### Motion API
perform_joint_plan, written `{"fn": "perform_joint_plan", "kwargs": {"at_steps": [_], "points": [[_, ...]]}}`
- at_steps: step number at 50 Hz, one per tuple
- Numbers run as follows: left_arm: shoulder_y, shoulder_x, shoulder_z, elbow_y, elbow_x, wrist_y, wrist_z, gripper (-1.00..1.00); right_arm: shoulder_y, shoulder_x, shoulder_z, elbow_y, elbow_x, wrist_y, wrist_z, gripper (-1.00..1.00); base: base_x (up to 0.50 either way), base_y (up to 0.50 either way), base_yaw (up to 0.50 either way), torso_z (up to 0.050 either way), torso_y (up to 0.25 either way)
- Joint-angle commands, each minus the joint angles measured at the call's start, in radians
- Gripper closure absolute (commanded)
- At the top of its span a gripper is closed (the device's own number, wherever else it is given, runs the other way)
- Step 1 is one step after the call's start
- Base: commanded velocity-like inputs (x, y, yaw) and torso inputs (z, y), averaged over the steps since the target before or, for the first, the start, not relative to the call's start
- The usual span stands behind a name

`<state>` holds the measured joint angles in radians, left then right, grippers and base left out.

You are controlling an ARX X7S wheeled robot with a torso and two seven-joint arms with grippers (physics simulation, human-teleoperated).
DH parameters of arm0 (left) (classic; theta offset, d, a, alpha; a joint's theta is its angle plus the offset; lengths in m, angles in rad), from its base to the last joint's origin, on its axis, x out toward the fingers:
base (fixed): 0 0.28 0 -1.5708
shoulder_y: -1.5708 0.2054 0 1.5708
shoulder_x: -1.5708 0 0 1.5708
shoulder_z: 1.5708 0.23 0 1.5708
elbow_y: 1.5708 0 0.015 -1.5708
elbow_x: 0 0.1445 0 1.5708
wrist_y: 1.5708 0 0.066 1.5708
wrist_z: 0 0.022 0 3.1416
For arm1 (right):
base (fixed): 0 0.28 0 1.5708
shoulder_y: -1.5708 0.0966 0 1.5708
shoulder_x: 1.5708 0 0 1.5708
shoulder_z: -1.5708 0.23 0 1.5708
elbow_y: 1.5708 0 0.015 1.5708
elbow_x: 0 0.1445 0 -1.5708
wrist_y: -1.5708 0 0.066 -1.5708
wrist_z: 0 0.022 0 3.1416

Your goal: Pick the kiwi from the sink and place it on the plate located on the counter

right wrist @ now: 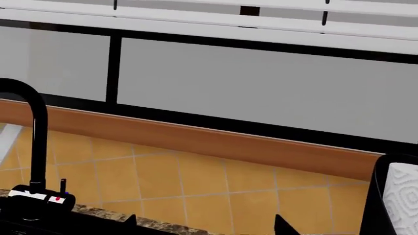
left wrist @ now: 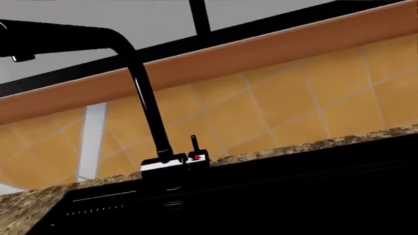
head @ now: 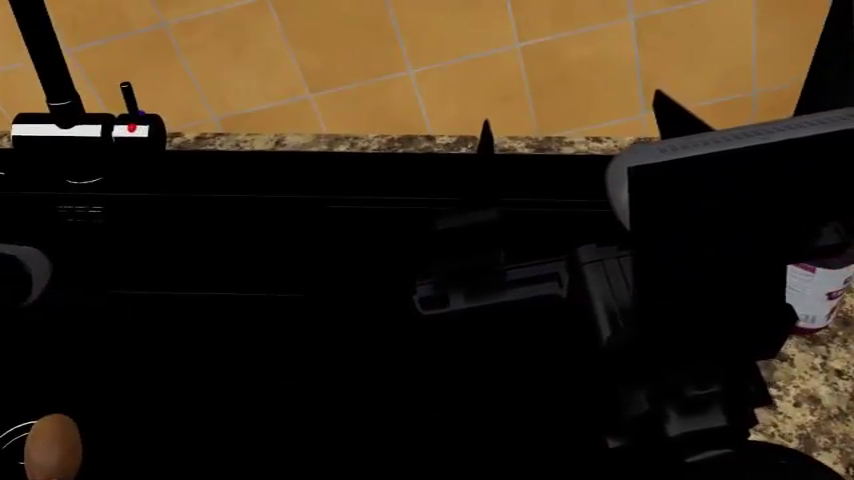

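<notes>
The brown kiwi (head: 51,447) lies on the floor of the black sink (head: 267,250), at the lower left of the head view beside a pale drain ring. My right gripper (head: 574,120) hovers over the sink's right half, far from the kiwi. It is open, with two pointed black fingertips (right wrist: 284,224) wide apart and nothing between them. In the left wrist view the sink (left wrist: 294,196) fills the bottom in black, and my left gripper's jaws do not stand out against it. The plate is out of view.
A black faucet (head: 54,70) with a white-labelled base and red-marked lever stands at the sink's back left, before the orange tiled wall. The granite counter (head: 801,390) at the right carries a dark red, white-labelled container (head: 817,290). A paper towel roll (right wrist: 402,196) stands further right.
</notes>
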<state>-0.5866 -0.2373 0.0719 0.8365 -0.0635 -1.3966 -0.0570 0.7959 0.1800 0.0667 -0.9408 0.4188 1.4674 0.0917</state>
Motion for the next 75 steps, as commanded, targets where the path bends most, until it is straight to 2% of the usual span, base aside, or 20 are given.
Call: {"fn": "perform_joint_plan", "kwargs": {"at_steps": [1, 4, 6, 8, 10, 11, 15, 28, 32, 42, 49, 59, 67, 75], "points": [[-0.03, -0.054, -0.075, -0.129, -0.156, -0.174, 0.004, -1.0, -0.011, 0.026, -0.032, 0.024, 0.002, -0.025, 0.011, -1.0, 0.0, 0.0, 0.0, 0.0, 0.0], [-0.077, -0.171, -0.172, -0.287, -0.606, -0.174, -0.414, -1.0, 0.003, 0.025, -0.034, 0.02, 0.008, -0.009, 0.014, -1.0, 0.0, 0.0, 0.0, 0.0, 0.0], [-0.106, -0.214, -0.19, -0.394, -0.906, -0.172, -0.684, -1.0, 0.005, 0.027, -0.036, 0.022, 0.009, -0.008, 0.017, -1.0, 0.0, 0.0, 0.0, 0.0, 0.0], [-0.117, -0.236, -0.176, -0.436, -1.146, -0.167, -0.739, -1.0, 0.005, 0.028, -0.036, 0.026, 0.009, -0.012, 0.019, -1.0, 0.0, 0.0, 0.0, 0.0, 0.0], [-0.118, -0.261, -0.145, -0.472, -1.139, -0.156, -0.761, -1.0, 0.007, 0.029, -0.036, 0.024, 0.01, -0.008, 0.022, -1.0, 0.0, 0.0, 0.0, 0.0, 0.0], [-0.113, -0.251, -0.174, -0.507, -1.187, -0.162, -0.773, -1.0, 0.008, 0.033, -0.041, 0.022, 0.009, -0.007, 0.027, -1.0, 0.0, 0.0, 0.0, 0.0, 0.0], [-0.139, -0.265, -0.161, -0.591, -1.194, -0.147, -0.788, -1.0, 0.011, 0.037, -0.051, 0.013, 0.012, 0.006, 0.036, -1.0, 0.0, 0.0, 0.0, 0.0, 0.0], [-0.218, -0.292, 0.067, -0.903, -0.964, 0.056, -0.57, -1.0, 0.015, 0.037, -0.057, -0.001, 0.03, 0.019, 0.052, -1.0, 0.0, 0.0, 0.0, 0.0, 0.0], [-0.239, -0.28, 0.152, -0.982, -0.886, 0.116, -0.521, -1.0, -0.001, 0.045, -0.062, 0.017, 0.027, -0.01, 0.053, -1.0, 0.0, 0.0, 0.0, 0.0, 0.0], [-0.303, -0.242, 0.273, -1.244, -0.739, 0.281, -0.399, -1.0, -0.013, 0.053, -0.082, 0.032, 0.027, -0.038, 0.063, -1.0, 0.0, 0.0, 0.0, 0.0, 0.0], [-0.363, -0.21, 0.319, -1.41, -0.689, 0.327, -0.338, -1.0, -0.013, 0.057, -0.094, 0.045, 0.027, -0.051, 0.07, -1.0, 0.0, 0.0, 0.0, 0.0, 0.001], [-0.487, -0.174, 0.349, -1.601, -0.671, 0.283, -0.284, -1.0, -0.024, 0.059, -0.104, 0.05, 0.031, -0.067, 0.077, -1.0, 0.0, 0.0, 0.0, 0.0, 0.0], [-0.608, -0.133, 0.392, -1.827, -0.637, 0.278, -0.189, -1.0, -0.033, 0.063, -0.102, 0.053, 0.036, -0.078, 0.079, -1.0, 0.0, 0.0, 0.0, 0.0, 0.0], [-0.7, -0.079, 0.436, -2.086, -0.577, 0.374, -0.081, -1.0, -0.042, 0.07, -0.1, 0.054, 0.038, -0.087, 0.084, -1.0, 0.0, 0.0, 0.0, 0.0, 0.0]]}}
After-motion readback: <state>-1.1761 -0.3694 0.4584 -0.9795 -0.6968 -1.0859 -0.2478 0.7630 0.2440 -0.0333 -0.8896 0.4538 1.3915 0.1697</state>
